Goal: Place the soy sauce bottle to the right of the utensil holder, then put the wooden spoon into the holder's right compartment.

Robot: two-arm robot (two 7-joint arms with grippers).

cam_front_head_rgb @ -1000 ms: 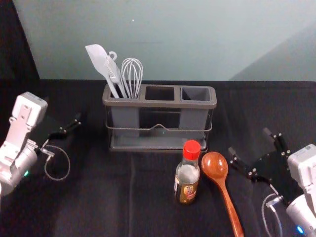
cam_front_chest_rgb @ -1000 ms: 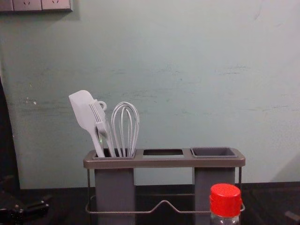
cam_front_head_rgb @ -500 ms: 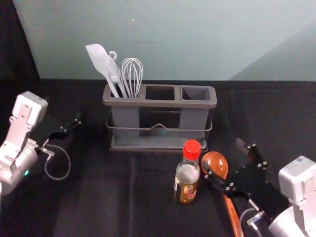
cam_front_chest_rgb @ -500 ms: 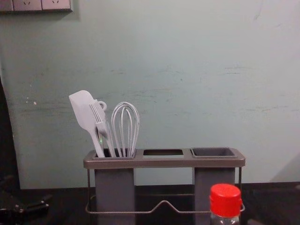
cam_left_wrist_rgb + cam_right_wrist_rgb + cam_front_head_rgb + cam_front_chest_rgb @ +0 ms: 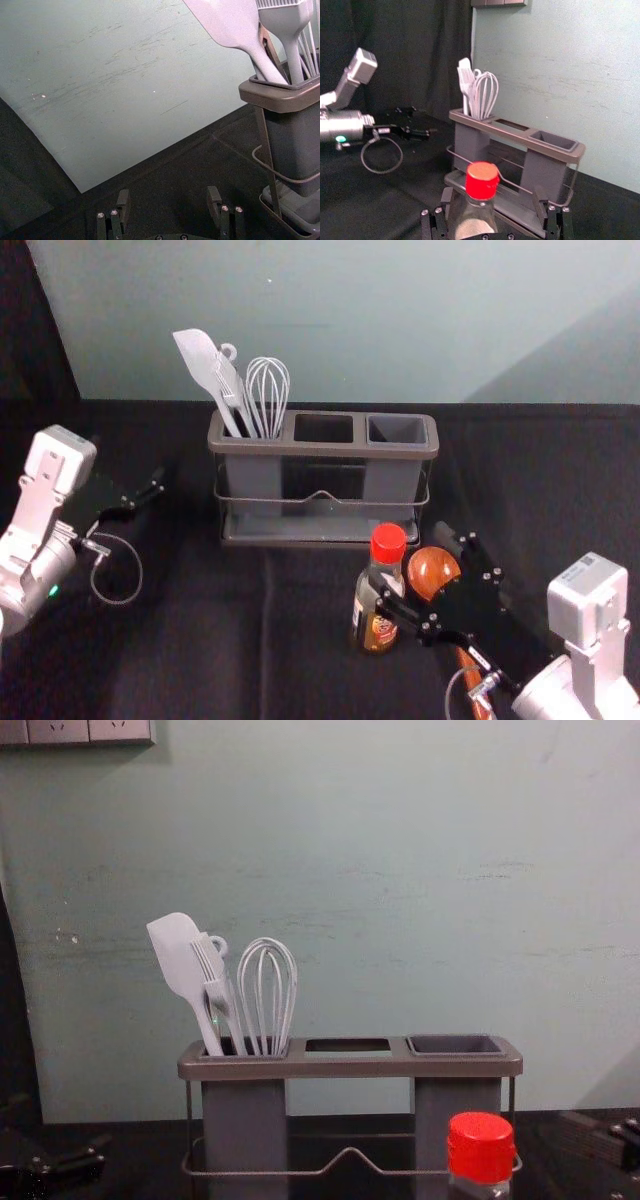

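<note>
The soy sauce bottle [image 5: 379, 605], red-capped, stands upright before the holder's right part. My right gripper [image 5: 408, 556] is open beside it, one finger overlapping the bottle in the head view, the other beyond the spoon's bowl. In the right wrist view the bottle [image 5: 481, 186] rises between the spread fingers of the right gripper [image 5: 493, 196]. The wooden spoon [image 5: 432, 570] lies right of the bottle, its handle partly hidden under the right gripper. The utensil holder [image 5: 325, 450] has an empty right compartment [image 5: 397, 430]. My left gripper [image 5: 148, 494] is parked at the left, open in its wrist view [image 5: 169, 199].
A white spatula [image 5: 205, 365], a brush and a whisk [image 5: 267, 390] stand in the holder's left compartment. Behind the black-covered table [image 5: 200, 640] rises a pale wall [image 5: 400, 320].
My right gripper has moved left from the right side, over the spoon and up to the bottle. The bottle, spoon, holder and left arm have stayed put.
</note>
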